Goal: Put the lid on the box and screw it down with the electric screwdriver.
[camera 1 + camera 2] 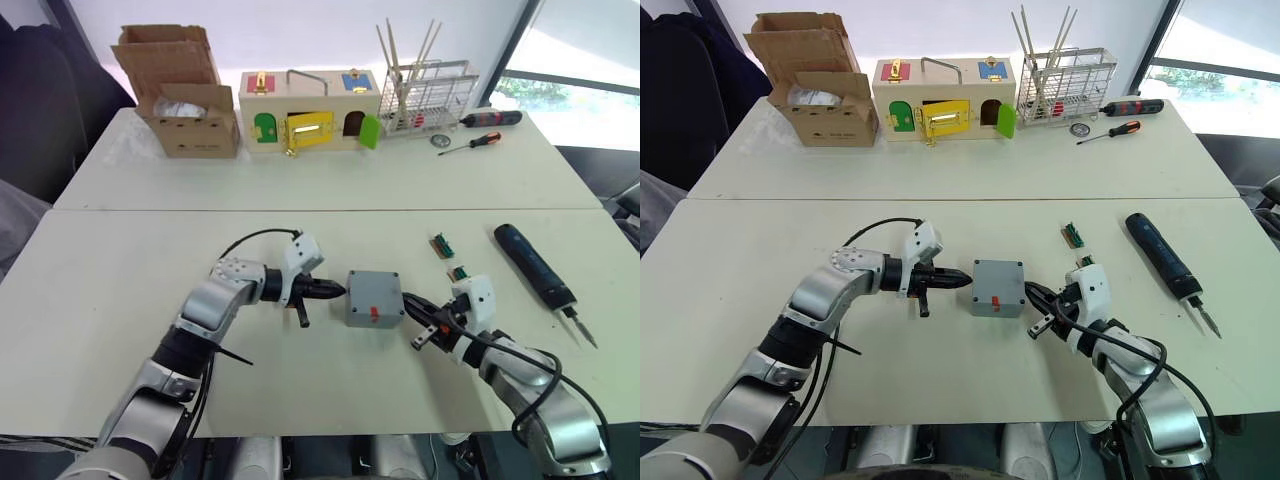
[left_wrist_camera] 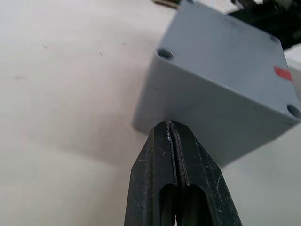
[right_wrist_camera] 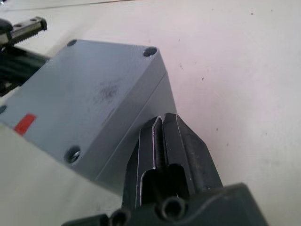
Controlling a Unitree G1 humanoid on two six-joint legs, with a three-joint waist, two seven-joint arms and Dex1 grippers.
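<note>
The grey lid (image 1: 373, 288) with its red mark lies on top of the grey box (image 2: 211, 127) in the middle of the near table. My left gripper (image 1: 338, 291) is shut and empty, its tip (image 2: 168, 125) against the box's left wall. On the opposite side my right gripper (image 1: 409, 301) is also shut and empty, its tip (image 3: 162, 120) touching the box's wall (image 3: 127, 155) just under the lid's edge (image 3: 94, 89). The dark electric screwdriver (image 1: 535, 268) lies on the table to the right, bit pointing toward the near edge.
Two small green parts (image 1: 441, 245) lie between the box and the electric screwdriver. On the far table stand a cardboard box (image 1: 185, 95), a wooden box with coloured doors (image 1: 310, 112) and a wire rack (image 1: 425, 95), with red-and-black hand screwdrivers (image 1: 478, 143) beside it.
</note>
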